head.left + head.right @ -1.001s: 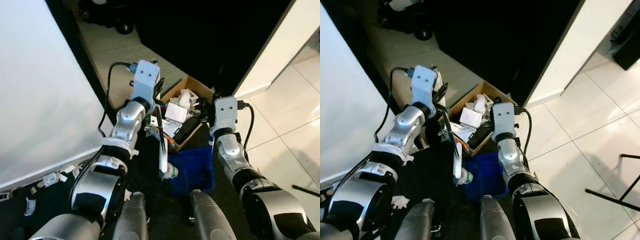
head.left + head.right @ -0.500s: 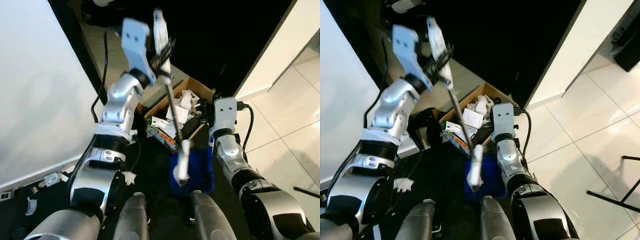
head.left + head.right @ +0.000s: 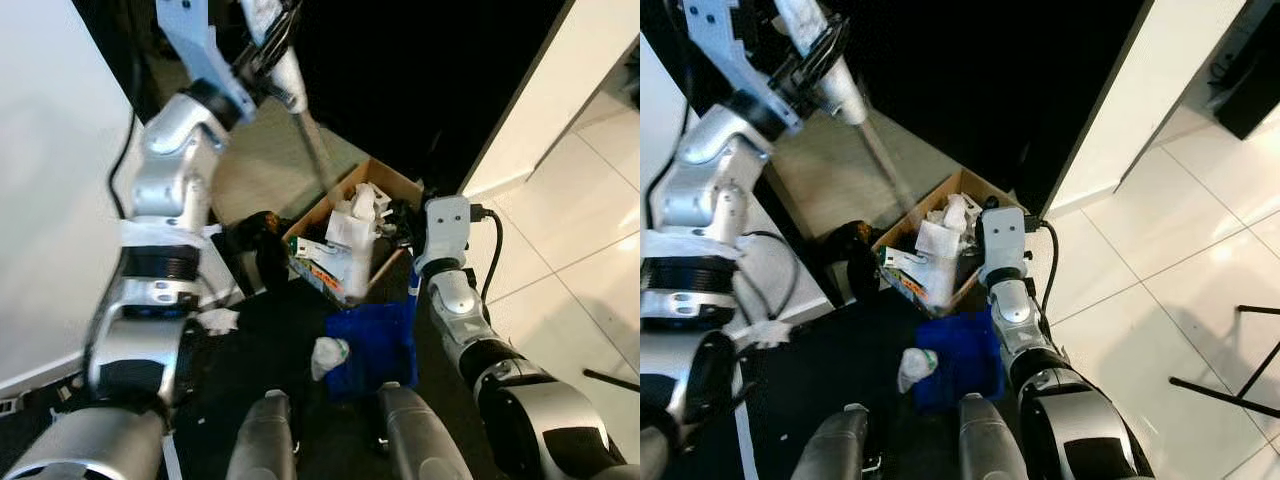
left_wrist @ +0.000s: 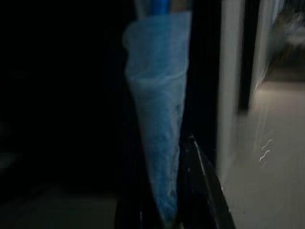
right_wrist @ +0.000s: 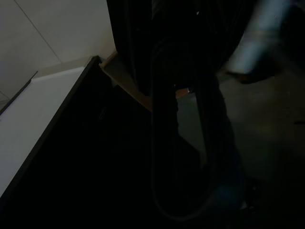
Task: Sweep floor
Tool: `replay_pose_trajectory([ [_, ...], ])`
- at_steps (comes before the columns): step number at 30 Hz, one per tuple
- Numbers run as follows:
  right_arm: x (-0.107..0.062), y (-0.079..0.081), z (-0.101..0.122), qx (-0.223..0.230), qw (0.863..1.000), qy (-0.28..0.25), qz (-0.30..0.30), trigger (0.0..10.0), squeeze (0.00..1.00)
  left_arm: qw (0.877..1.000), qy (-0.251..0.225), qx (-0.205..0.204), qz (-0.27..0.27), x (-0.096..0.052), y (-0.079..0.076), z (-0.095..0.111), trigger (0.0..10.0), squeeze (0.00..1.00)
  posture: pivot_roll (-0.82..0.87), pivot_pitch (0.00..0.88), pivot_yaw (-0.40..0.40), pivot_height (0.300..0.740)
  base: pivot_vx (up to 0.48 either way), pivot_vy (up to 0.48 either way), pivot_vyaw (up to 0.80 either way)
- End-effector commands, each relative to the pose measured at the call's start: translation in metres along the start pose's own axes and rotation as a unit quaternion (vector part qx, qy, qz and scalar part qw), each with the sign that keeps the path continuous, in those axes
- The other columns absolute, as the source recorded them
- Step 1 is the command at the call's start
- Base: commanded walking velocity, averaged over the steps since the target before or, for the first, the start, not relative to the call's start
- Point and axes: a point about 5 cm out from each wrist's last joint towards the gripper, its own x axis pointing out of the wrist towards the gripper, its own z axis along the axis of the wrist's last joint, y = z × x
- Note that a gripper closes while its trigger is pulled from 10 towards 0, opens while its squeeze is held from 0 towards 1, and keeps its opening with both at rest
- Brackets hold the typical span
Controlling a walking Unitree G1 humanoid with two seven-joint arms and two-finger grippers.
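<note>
So my left gripper [image 3: 268, 45] is clamped on the broom handle [image 3: 300, 110] up high; right gripper [image 3: 415, 285] by the cardboard box [image 3: 390, 180], grip unclear.

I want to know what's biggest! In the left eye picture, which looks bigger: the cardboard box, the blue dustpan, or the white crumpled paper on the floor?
1. Cardboard box
2. Blue dustpan, only slightly smaller, and nearer the camera, so unsure
3. White crumpled paper, clearly smallest

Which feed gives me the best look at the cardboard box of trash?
The left eye view: the cardboard box sits mid-frame, open, with white scraps inside. The right eye view shows the same. In the dark right wrist view an edge shows.
</note>
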Motion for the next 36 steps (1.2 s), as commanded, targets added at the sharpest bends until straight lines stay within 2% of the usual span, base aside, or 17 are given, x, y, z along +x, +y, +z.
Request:
replay_pose_trajectory([
  [1, 0.0, 0.0, 0.0, 0.001, 1.0, 0.003, 0.001, 10.0, 0.0, 0.999, 0.036, 0.032, 0.004, -0.009, 0.007, -0.009, 10.0, 0.0, 0.08, 0.05, -0.015, 0.74, 0.0, 0.0, 0.0],
  [3, 0.0, 0.0, -0.001, 0.002, 1.0, 0.004, 0.002, 10.0, 0.0, 0.991, 0.096, 0.092, 0.013, -0.021, 0.016, -0.024, 10.0, 0.0, 0.08, 0.056, -0.017, 0.74, 0.0, 0.0, 0.0],
  [4, 0.0, 0.0, -0.001, 0.002, 1.0, 0.004, 0.002, 10.0, 0.0, 0.991, 0.096, 0.092, 0.013, -0.021, 0.016, -0.024, 10.0, 0.0, 0.08, 0.056, -0.017, 0.74, 0.0, 0.0, 0.0],
  [6, 0.0, 0.0, -0.001, 0.003, 1.0, 0.005, 0.003, 10.0, 0.0, 0.979, 0.145, 0.143, 0.026, -0.037, 0.023, -0.039, 10.0, 0.0, 0.08, 0.063, -0.018, 0.74, 0.0, 0.0, 0.0],
  [11, -0.001, 0.001, -0.002, 0.003, 1.0, 0.007, 0.004, 10.0, 0.0, 0.971, 0.172, 0.163, 0.008, -0.044, 0.014, -0.054, 10.0, 0.0, 0.08, 0.071, -0.02, 0.74, 0.0, 0.0, 0.0],
  [13, -0.002, 0.002, -0.003, 0.004, 1.0, 0.008, 0.005, 10.0, 0.0, 0.969, 0.192, 0.155, -0.007, -0.049, 0.003, -0.069, 10.0, 0.0, 0.08, 0.075, -0.019, 0.74, 0.0, 0.0, 0.0],
  [14, -0.002, 0.002, -0.003, 0.004, 1.0, 0.008, 0.005, 10.0, 0.0, 0.969, 0.192, 0.155, -0.007, -0.049, 0.003, -0.069, 10.0, 0.0, 0.08, 0.075, -0.019, 0.74, 0.0, 0.0, 0.0],
  [16, -0.002, 0.002, -0.003, 0.004, 1.0, 0.007, 0.004, 10.0, 0.0, 0.969, 0.213, 0.127, -0.012, -0.051, -0.016, -0.091, 10.0, 0.0, 0.08, 0.086, -0.02, 0.74, 0.0, 0.0, 0.0],
  [17, -0.002, 0.002, -0.003, 0.004, 1.0, 0.007, 0.004, 10.0, 0.0, 0.969, 0.213, 0.127, -0.012, -0.051, -0.016, -0.091, 10.0, 0.0, 0.08, 0.086, -0.02, 0.74, 0.0, 0.0, 0.0],
  [21, 0.0, 0.002, -0.001, 0.004, 1.0, 0.005, 0.002, 10.0, 0.0, 0.96, 0.265, 0.088, -0.003, -0.055, -0.056, -0.135, 10.0, 0.0, 0.07, 0.111, -0.023, 0.74, 0.0, 0.0, 0.0],
  [23, 0.0, 0.002, -0.001, 0.004, 1.0, 0.005, 0.002, 10.0, 0.0, 0.959, 0.272, 0.081, 0.0, -0.055, -0.063, -0.141, 10.0, 0.0, 0.07, 0.111, -0.023, 0.74, 0.0, 0.0, 0.0],
  [25, 0.001, 0.003, 0.0, 0.003, 1.0, 0.004, 0.002, 10.0, 0.0, 0.956, 0.283, 0.072, -0.002, -0.056, -0.081, -0.153, 10.0, 0.0, 0.06, 0.124, -0.024, 0.74, 0.0, 0.0, 0.0],
  [26, 0.001, 0.003, 0.0, 0.003, 1.0, 0.004, 0.002, 10.0, 0.0, 0.956, 0.283, 0.072, -0.002, -0.056, -0.081, -0.153, 10.0, 0.0, 0.06, 0.124, -0.024, 0.74, 0.0, 0.0, 0.0],
  [29, 0.002, 0.004, 0.002, 0.0, 1.0, 0.002, 0.001, 10.0, 0.0, 0.959, 0.282, 0.026, 0.02, -0.046, -0.112, -0.161, 10.0, 0.0, 0.05, 0.13, -0.024, 0.74, 0.0, 0.0, 0.0],
  [30, 0.002, 0.004, 0.002, 0.0, 1.0, 0.002, 0.001, 10.0, 0.0, 0.959, 0.282, 0.026, 0.02, -0.046, -0.112, -0.161, 10.0, 0.0, 0.05, 0.13, -0.024, 0.74, 0.0, 0.0, 0.0],
  [33, 0.002, 0.004, 0.001, -0.002, 1.0, 0.003, -0.002, 10.0, 0.0, 0.966, 0.252, -0.042, 0.032, -0.027, -0.134, -0.154, 10.0, 0.0, 0.05, 0.131, -0.02, 0.74, 0.0, 0.0, 0.0],
  [36, 0.001, 0.003, 0.001, -0.003, 1.0, 0.004, -0.003, 10.0, 0.0, 0.969, 0.236, -0.06, 0.037, -0.021, -0.139, -0.149, 10.0, 0.0, 0.05, 0.13, -0.018, 0.74, 0.0, 0.0, 0.0],
])
